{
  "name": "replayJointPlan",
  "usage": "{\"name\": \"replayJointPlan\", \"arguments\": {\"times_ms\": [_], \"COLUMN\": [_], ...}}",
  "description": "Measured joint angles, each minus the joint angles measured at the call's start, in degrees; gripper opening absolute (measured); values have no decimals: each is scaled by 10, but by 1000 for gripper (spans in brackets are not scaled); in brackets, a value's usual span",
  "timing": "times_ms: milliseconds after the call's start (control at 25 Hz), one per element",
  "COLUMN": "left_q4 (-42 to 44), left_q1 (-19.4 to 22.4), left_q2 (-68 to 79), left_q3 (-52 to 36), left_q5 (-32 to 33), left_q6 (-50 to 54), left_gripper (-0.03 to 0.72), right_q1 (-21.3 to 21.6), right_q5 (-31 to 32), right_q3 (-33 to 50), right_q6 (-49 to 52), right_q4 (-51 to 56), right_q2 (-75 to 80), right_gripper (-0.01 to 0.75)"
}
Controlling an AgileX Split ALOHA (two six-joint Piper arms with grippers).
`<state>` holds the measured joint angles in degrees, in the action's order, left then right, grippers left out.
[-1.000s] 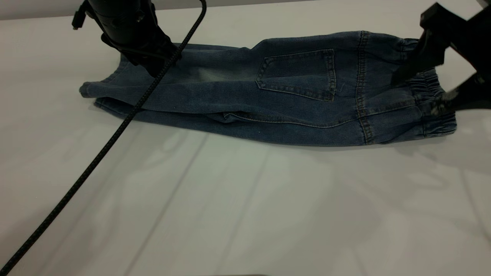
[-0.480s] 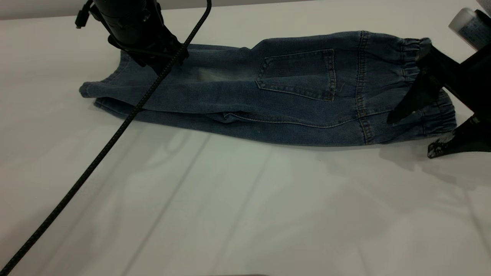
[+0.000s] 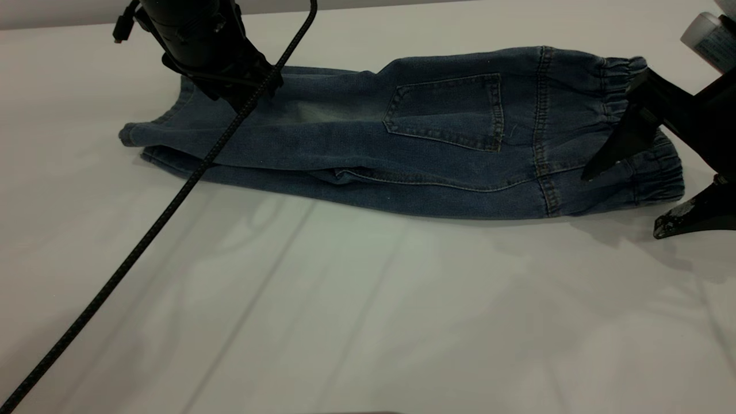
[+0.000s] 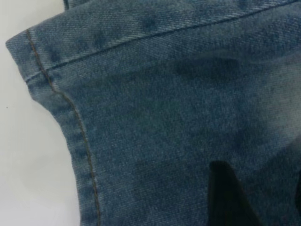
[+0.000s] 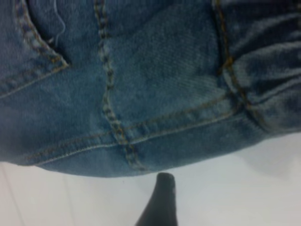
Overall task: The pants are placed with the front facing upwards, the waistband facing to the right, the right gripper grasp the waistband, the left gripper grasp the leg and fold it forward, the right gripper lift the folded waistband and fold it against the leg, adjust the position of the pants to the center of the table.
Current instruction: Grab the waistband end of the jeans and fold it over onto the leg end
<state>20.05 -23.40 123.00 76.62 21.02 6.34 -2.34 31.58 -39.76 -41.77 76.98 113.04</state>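
Pants (image 3: 402, 144) lie folded lengthwise on the desk (image 3: 368, 316). The right gripper (image 3: 632, 195), spread apart, straddles the waistband (image 3: 650, 155); the left gripper is part open. Only 1 layer may be caught.

Black arms, braided black cable (image 3: 144, 236)

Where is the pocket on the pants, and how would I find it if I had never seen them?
Start at the big white table, then find the blue pants lying folded lengthwise across its far side. The pocket is on top, nearer the ruffled waistband at the right end. It is the only square patch outlined in tan stitching.
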Motion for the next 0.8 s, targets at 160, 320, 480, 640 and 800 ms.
{"name": "replayJointPlan", "arguments": {"times_ms": [160,320,480,640,800], "left_q4": [-1,-1,-1,-1,-1], "left_q1": [0,0,0,0,0], "left_q2": [0,0,0,0,0], "left_q3": [0,0,0,0,0], "left_q5": [0,0,0,-1,0], "left_q6": [0,0,0,1,1], "left_gripper": [317,317,317,317,317], "right_q1": [0,0,0,0,0], "right_q5": [1,-7,-10,-10,-1], "right_q3": [0,-10,-27,-36,-36], "right_q6": [-7,-14,16,49,100], "right_q4": [1,4,5,1,-29], "right_q2": [0,0,0,0,0], "right_gripper": [650,592,606,628,629]}}
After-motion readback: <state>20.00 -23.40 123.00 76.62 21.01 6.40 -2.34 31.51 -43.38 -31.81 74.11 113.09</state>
